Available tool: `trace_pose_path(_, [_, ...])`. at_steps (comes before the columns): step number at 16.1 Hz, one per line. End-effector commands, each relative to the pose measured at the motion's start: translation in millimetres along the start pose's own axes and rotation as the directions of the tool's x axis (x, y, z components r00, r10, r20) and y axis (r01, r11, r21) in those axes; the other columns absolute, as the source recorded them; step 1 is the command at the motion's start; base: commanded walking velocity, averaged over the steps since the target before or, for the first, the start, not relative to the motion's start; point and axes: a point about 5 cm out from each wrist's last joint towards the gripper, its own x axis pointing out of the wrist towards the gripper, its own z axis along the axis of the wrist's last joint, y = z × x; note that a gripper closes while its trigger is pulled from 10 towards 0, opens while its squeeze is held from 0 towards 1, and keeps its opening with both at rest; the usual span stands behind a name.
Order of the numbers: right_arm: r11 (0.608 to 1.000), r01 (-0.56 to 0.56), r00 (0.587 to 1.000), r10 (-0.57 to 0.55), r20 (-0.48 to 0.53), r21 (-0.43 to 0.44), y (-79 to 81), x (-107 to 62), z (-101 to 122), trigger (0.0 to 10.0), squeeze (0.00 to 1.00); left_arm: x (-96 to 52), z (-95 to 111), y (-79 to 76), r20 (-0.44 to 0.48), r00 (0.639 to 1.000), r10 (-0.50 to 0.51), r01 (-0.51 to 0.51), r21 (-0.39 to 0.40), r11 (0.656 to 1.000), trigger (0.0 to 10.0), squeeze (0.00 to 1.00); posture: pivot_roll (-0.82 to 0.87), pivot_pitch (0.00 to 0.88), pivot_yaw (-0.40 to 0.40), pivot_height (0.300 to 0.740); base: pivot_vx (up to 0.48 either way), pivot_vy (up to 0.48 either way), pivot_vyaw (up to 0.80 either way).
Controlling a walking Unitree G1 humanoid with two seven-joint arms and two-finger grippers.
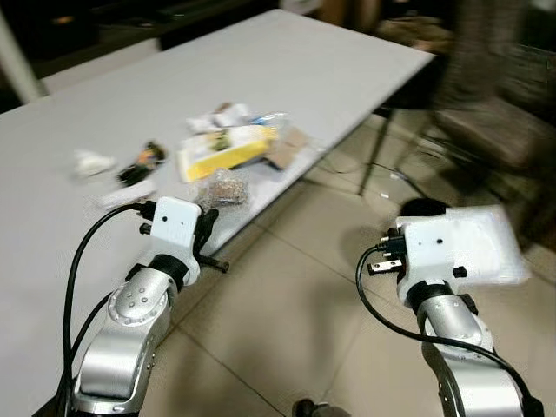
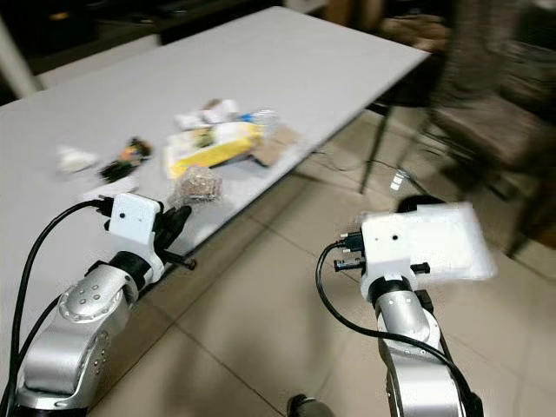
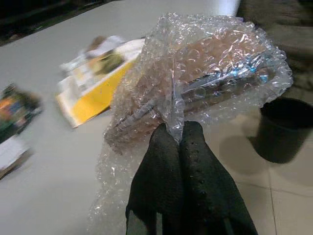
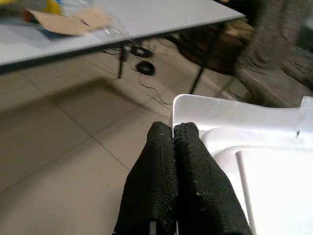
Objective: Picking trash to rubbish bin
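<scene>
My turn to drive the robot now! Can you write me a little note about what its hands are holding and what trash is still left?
Left gripper: shut on a piece of bubble wrap, held over the table edge.
Right gripper: shut on the rim of a white plastic tray, held over the tiled floor.
Rubbish bin: black, on the floor beside the table; nothing dropped in yet.
Left on the grey table: yellow packet, brown cardboard scrap, white wrappers, a dark wrapper, crumpled white paper.
Next, probably: carry both pieces to the bin, release, return for the rest.
</scene>
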Motion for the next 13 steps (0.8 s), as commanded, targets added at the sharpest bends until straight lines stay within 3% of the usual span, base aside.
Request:
trace_pose_path(1, [1.000, 0.013, 1.000, -0.013, 0.008, 0.003, 0.2, -0.6, -2, 10.0, 0.00, 2.3, 1, 0.4, 0.017, 1.000, 0.009, -0.010, 0.036, 0.999, 10.0, 0.00, -0.05, 0.001, 0.015, 0.740, 0.000, 0.000, -0.80])
trace_pose_path(4, [0.999, 0.035, 0.999, -0.035, -0.009, 0.036, -1.2, -1.5, -9, 10.0, 0.00, 1.7, -3, 1.4, 0.015, 1.000, 0.004, -0.004, 0.044, 0.999, 10.0, 0.00, -0.04, 0.000, 0.016, 0.740, 0.000, 0.000, -0.80])
trace_pose_path(11, [0.996, 0.038, 0.999, -0.037, -0.015, 0.079, -0.6, 2.0, -13, 10.0, 0.00, 2.8, 0, -2.8, 0.044, 0.998, -0.048, 0.045, 0.071, 0.996, 10.0, 0.00, -0.06, 0.000, 0.013, 0.740, 0.000, 0.000, 0.00])
trace_pose_path(13, [0.996, 0.041, 0.999, -0.040, -0.020, 0.081, -1.3, 1.0, -15, 10.0, 0.00, 3.3, 0, -4.2, 0.046, 0.997, -0.061, 0.057, 0.072, 0.996, 10.0, 0.00, -0.07, 0.000, 0.016, 0.740, 0.000, 0.000, -0.80])
